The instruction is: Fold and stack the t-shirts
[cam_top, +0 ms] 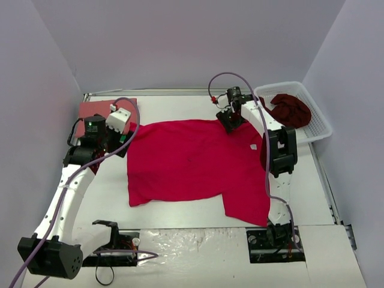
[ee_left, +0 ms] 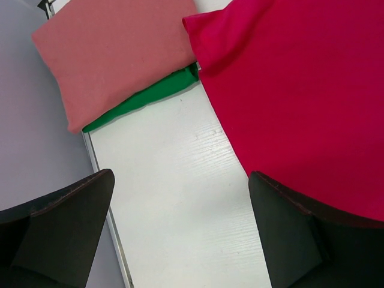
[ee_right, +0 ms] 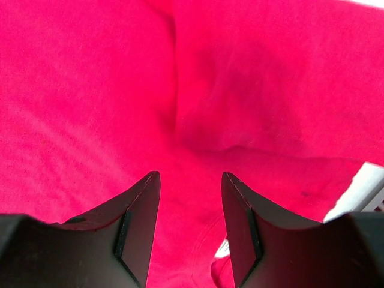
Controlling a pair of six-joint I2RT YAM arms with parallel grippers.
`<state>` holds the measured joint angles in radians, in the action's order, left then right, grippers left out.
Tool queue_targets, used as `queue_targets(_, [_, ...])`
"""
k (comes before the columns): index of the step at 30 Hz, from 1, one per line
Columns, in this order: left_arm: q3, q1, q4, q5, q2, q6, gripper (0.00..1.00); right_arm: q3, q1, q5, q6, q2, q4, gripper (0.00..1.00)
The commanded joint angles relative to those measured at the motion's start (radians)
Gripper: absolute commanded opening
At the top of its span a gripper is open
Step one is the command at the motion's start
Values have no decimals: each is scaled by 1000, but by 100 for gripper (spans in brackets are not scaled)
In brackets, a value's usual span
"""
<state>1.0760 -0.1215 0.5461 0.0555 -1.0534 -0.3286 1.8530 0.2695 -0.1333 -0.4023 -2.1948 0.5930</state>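
A bright crimson t-shirt lies spread across the middle of the table, a small white label near its right side. My right gripper is at its far right edge. In the right wrist view the right gripper is open, its fingers partly apart just over the crimson cloth by a collar seam. My left gripper stands wide open at the shirt's far left corner, over bare table. A folded salmon-red t-shirt lies at the back left. A dark maroon t-shirt is bunched in the basket.
The white lattice basket stands at the back right against the wall. A green cloth edge shows under the salmon-red t-shirt. Grey walls close in the left, right and back sides. The arm bases are at the near edge.
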Motion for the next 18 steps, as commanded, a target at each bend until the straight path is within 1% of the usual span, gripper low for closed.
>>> queue_targets(1, [9, 13, 5, -2, 23, 10, 94, 58, 7, 26, -10, -28, 22, 42])
queue_targets(8, [-5, 22, -6, 1, 12, 11, 94, 112, 11, 26, -13, -95, 25, 41])
queue_targets(18, [-11, 23, -14, 10, 3, 11, 94, 110, 16, 17, -18, -137, 30, 41])
